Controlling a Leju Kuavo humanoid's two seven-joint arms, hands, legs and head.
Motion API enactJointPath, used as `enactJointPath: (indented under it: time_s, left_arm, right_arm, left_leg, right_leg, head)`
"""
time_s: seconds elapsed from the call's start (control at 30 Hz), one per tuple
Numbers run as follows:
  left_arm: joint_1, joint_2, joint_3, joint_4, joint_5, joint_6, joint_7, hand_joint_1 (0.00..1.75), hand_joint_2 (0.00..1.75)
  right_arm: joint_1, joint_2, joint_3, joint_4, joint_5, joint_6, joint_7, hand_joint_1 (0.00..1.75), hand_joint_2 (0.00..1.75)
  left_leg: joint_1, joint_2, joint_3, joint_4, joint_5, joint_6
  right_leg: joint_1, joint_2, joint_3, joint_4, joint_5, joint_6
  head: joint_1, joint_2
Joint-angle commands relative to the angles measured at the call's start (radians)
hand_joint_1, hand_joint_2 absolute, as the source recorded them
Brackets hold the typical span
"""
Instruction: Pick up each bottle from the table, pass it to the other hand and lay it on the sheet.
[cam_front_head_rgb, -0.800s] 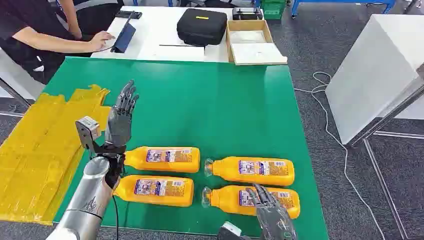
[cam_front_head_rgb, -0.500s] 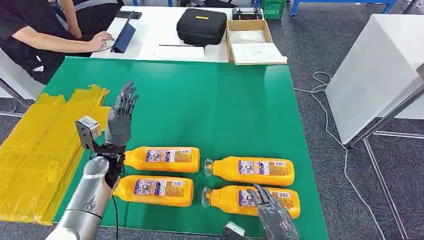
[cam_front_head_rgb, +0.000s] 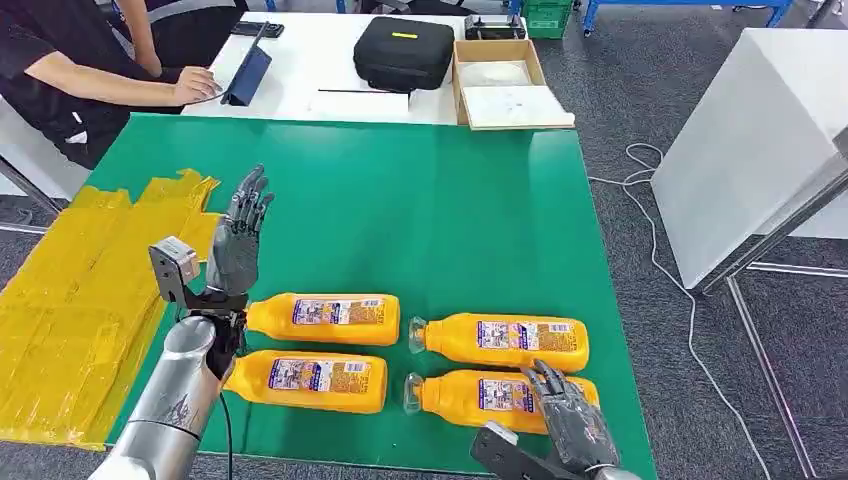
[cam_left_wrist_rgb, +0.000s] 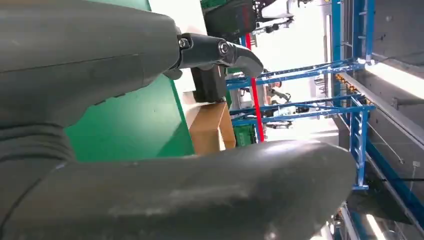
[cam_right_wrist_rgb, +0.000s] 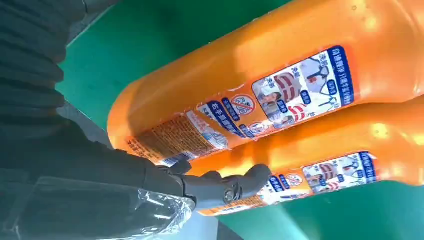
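Four orange bottles lie on their sides on the green table: far left, near left, far right and near right. A yellow sheet covers the table's left side. My left hand is raised above the table between the sheet and the left bottles, with its fingers spread and nothing in it. My right hand hovers open over the base end of the near right bottle. In the right wrist view its fingers reach across one bottle, with another bottle beside it.
A person sits at the white table behind, with one hand by a tablet. A black case and a cardboard box stand there too. A white cabinet is off to the right.
My right hand has shifted right and forward over the near right bottle's base end, and more of its wrist shows. The left hand has barely moved.
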Motion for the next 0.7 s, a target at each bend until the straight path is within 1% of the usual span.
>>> enactJointPath:
  time_s: [0.03, 0.07, 0.2, 0.4, 0.47, 0.5, 0.57, 0.7]
  left_arm:
    - [-0.025, 0.023, 0.017, 0.103, 0.002, 0.003, -0.019, 0.00, 0.00]
    - [-0.023, 0.028, 0.018, 0.105, 0.005, 0.003, -0.023, 0.00, 0.00]
    - [-0.018, 0.036, 0.022, 0.103, 0.012, 0.002, -0.024, 0.00, 0.00]
    - [-0.018, 0.036, 0.022, 0.103, 0.012, 0.002, -0.024, 0.00, 0.00]
    - [-0.015, 0.032, 0.024, 0.100, 0.010, 0.008, -0.024, 0.00, 0.00]
    - [-0.014, 0.033, 0.025, 0.099, 0.011, 0.009, -0.024, 0.00, 0.00]
    - [-0.007, 0.033, 0.028, 0.092, 0.014, 0.011, -0.024, 0.00, 0.00]
    - [0.006, 0.038, 0.035, 0.081, 0.019, 0.011, -0.024, 0.00, 0.00]
  right_arm:
    - [-0.011, 0.023, -0.090, 0.152, -0.006, 0.022, -0.042, 0.00, 1.75]
    - [-0.009, 0.017, -0.095, 0.169, -0.008, 0.022, -0.052, 0.00, 1.75]
    - [-0.010, 0.009, -0.101, 0.214, -0.017, 0.029, -0.070, 0.00, 1.75]
    - [-0.010, 0.009, -0.101, 0.214, -0.017, 0.029, -0.070, 0.00, 1.75]
    - [-0.015, 0.001, -0.100, 0.228, -0.014, 0.042, -0.067, 0.00, 1.75]
    - [-0.013, -0.007, -0.103, 0.234, -0.016, 0.043, -0.070, 0.00, 1.75]
    - [-0.019, -0.019, -0.103, 0.257, -0.014, 0.050, -0.070, 0.00, 1.75]
    - [-0.024, -0.037, -0.115, 0.270, -0.015, 0.047, -0.069, 0.00, 1.75]
  left_leg:
    - [0.000, 0.000, 0.002, -0.001, 0.000, 0.000]
    - [0.000, 0.000, 0.005, -0.002, 0.000, 0.001]
    - [0.000, 0.000, 0.003, -0.001, 0.000, 0.001]
    - [0.000, -0.001, 0.004, -0.001, 0.000, 0.001]
    - [0.000, -0.001, 0.004, -0.001, 0.000, 0.001]
    - [-0.001, -0.001, 0.006, -0.001, 0.000, 0.001]
    - [0.000, 0.000, 0.004, -0.001, 0.000, 0.000]
    - [0.000, -0.001, 0.006, -0.001, 0.000, 0.001]
  right_leg:
    - [0.000, 0.000, 0.002, -0.002, 0.000, -0.001]
    - [0.000, -0.001, 0.005, -0.003, 0.000, -0.002]
    - [0.001, -0.001, 0.004, -0.002, 0.000, -0.001]
    - [0.001, -0.002, 0.005, -0.002, 0.000, -0.001]
    - [0.000, -0.002, 0.004, -0.001, 0.000, -0.001]
    - [0.000, -0.003, 0.007, -0.002, -0.001, -0.002]
    - [0.000, -0.001, 0.004, -0.002, 0.000, -0.001]
    - [0.001, -0.002, 0.007, -0.003, -0.001, -0.001]
  head:
    - [-0.001, 0.000]
    - [0.000, 0.000]
    - [0.000, 0.000]
    - [0.000, 0.000]
    - [0.000, 0.000]
    - [0.000, 0.000]
    - [0.000, 0.000]
    - [0.000, 0.000]
